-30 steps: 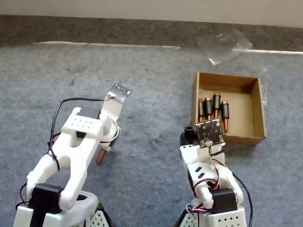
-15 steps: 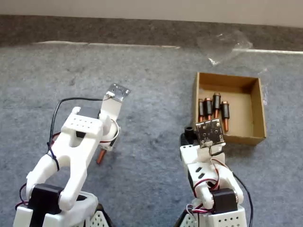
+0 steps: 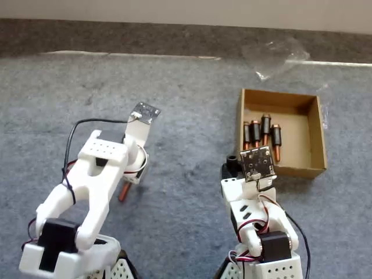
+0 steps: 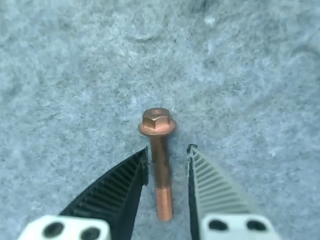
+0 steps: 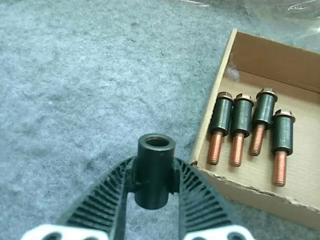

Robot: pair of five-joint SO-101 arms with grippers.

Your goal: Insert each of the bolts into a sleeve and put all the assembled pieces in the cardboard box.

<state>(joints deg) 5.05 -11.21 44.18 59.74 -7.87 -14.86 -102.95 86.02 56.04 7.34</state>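
The left pincer (image 4: 167, 150) is released, its fingers set on either side of a copper bolt (image 4: 161, 165) without gripping it. A narrow gap shows beside one finger, while the other finger lies very close to the shank. The bolt lies flat on the grey counter (image 4: 75, 75), with its hex head pointing away from the pincer. In the high view the bolt (image 3: 124, 192) pokes out from under the left arm, well apart from the box (image 3: 239, 125).

The right pincer (image 5: 155, 167) is clenched on a black sleeve (image 5: 156, 150), held upright with its open bore facing up. It hangs over the counter just beside the box (image 5: 240, 47).

Four assembled pieces (image 5: 250, 127) lie side by side on the box floor, each a copper bolt through a black sleeve, with the threaded ends pointing toward the box's near wall.

A clear plastic bag (image 3: 273, 58) lies on the counter beyond the box.
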